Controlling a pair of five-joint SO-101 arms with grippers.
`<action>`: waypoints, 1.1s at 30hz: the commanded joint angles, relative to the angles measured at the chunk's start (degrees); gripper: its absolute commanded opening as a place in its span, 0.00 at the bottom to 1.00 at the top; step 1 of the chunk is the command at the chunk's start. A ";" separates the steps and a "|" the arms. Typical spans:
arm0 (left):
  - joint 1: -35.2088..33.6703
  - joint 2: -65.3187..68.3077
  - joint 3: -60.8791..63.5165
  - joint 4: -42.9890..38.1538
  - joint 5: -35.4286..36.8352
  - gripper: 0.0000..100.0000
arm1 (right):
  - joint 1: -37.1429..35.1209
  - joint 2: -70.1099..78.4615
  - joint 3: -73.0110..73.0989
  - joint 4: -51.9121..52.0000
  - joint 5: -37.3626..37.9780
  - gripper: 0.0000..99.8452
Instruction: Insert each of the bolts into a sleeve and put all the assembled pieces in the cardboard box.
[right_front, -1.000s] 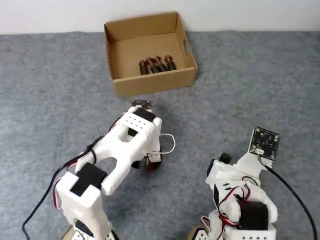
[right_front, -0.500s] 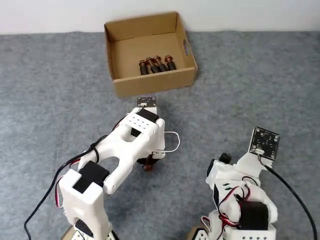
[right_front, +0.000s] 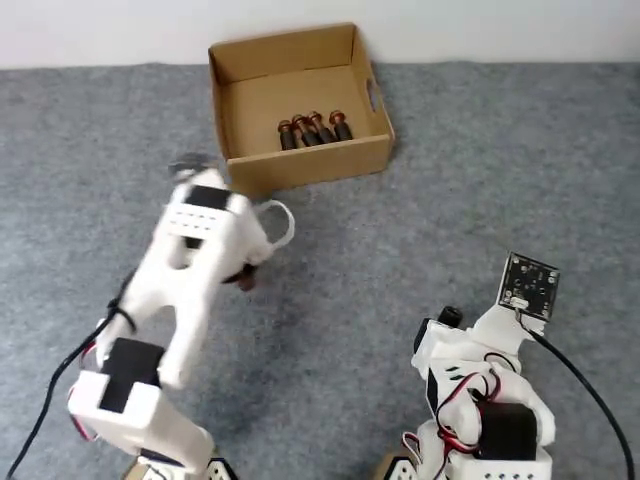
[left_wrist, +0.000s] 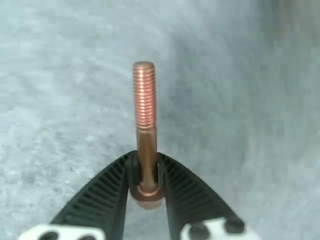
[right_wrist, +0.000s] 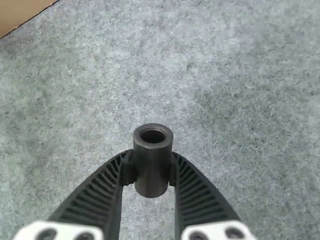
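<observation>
The left gripper (left_wrist: 146, 159) at 8 o'clock pinches a bolt (left_wrist: 144, 115) near its head; the right gripper (right_wrist: 151, 159) at 5 o'clock pinches a sleeve (right_wrist: 152, 165); the cardboard box (right_front: 300, 170) at 12 o'clock holds four assembled pieces (right_front: 313, 129)

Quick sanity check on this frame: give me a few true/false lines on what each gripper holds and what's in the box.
1. The left gripper is shut on a copper bolt. True.
2. The bolt is already seated in a sleeve. False: its threaded shank is bare, and the dark sleeve has an empty bore.
3. The right gripper holds the sleeve above the grey mat. True.
4. The cardboard box is empty. False: a row of assembled pieces lies inside it.
</observation>
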 joint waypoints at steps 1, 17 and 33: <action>-3.52 -3.34 -2.42 -0.35 13.36 0.01 | 0.57 -0.31 -0.53 -1.19 0.44 0.01; -6.33 -3.34 -1.19 2.11 33.85 0.01 | 0.57 -0.31 -0.53 -1.19 0.44 0.01; -5.01 -3.87 -1.63 8.88 14.68 0.20 | 0.57 -0.31 -0.53 -1.19 0.44 0.01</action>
